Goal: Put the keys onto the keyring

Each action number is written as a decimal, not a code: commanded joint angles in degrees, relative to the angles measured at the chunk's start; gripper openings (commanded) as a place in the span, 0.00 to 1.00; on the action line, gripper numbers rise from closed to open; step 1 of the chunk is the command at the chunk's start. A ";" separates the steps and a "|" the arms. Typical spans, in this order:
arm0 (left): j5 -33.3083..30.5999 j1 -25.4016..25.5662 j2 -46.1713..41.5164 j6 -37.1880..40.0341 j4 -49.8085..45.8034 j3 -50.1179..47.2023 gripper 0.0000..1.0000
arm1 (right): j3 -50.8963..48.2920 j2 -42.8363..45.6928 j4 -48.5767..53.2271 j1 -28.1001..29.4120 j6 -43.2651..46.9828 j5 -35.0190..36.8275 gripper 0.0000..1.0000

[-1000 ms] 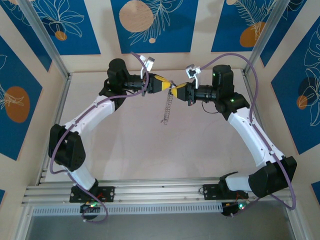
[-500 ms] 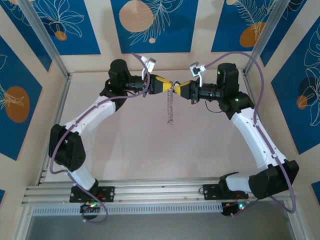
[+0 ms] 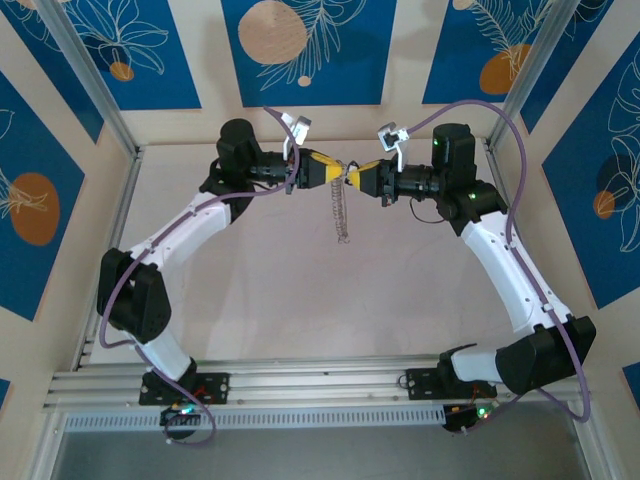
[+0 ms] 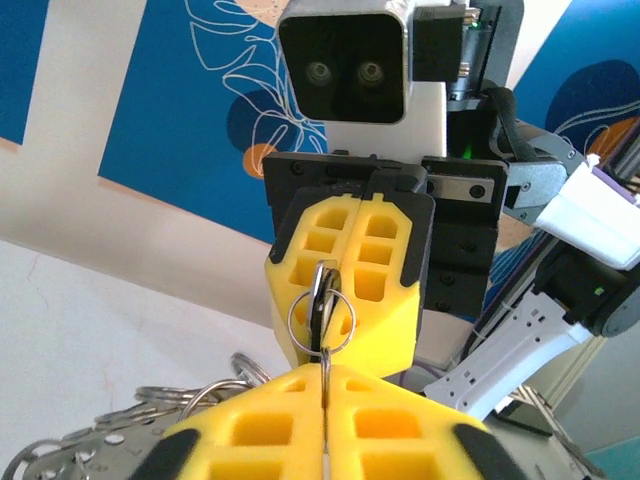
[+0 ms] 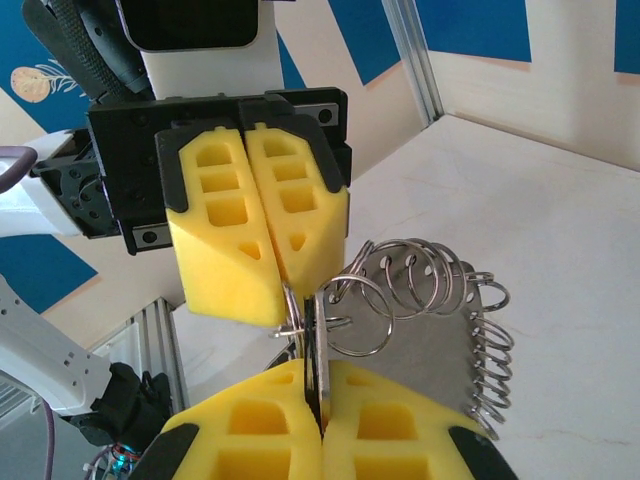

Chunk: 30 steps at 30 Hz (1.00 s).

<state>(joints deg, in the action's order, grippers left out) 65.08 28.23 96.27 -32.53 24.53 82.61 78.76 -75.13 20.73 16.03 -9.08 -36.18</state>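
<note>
The pale table (image 3: 250,290) lies well below the work, and the two arms reach to its far middle and meet there in the air, tip against tip. The left gripper (image 5: 278,290) comes from the left and the right gripper (image 4: 330,345) from the right, so both are equally near to the task's things. The keyring (image 3: 342,215) is a bunch of wire loops on a flat metal piece. It hangs straight down from the meeting point with its long side toward the table, apart from the table as far as I can judge. In the right wrist view it hangs just beside the yellow fingers (image 5: 250,430) of the right gripper. These fingers are pressed together and pinch the key (image 5: 313,345), a thin dark strip whose length seems to run along the seam, pointing out toward the left gripper. The fingers of the left gripper are also closed to a hair seam, and one thin loop of the keyring seems caught in it. This loop stands around the key (image 4: 319,312). I think the next move depends on this line: the loop must travel along the key's length, directly between the two tips.
</note>
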 commanded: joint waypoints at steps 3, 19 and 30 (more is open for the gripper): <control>-3.93 -0.14 -3.25 1.00 1.66 -2.90 0.38 | 2.41 -0.96 0.88 -1.44 0.91 -0.95 0.00; -20.18 -4.20 -13.27 4.02 -3.90 -13.93 0.59 | -0.22 -6.59 -0.28 -3.02 0.25 0.96 0.00; -25.18 -6.78 -18.35 4.80 -7.21 -19.44 0.62 | 5.22 -17.58 -1.50 -3.42 -1.10 2.48 0.00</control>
<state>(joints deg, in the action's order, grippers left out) 41.95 22.31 79.85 -29.17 18.31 64.25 80.34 -90.48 20.47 13.04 -9.43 -33.58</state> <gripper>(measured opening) 0.623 0.058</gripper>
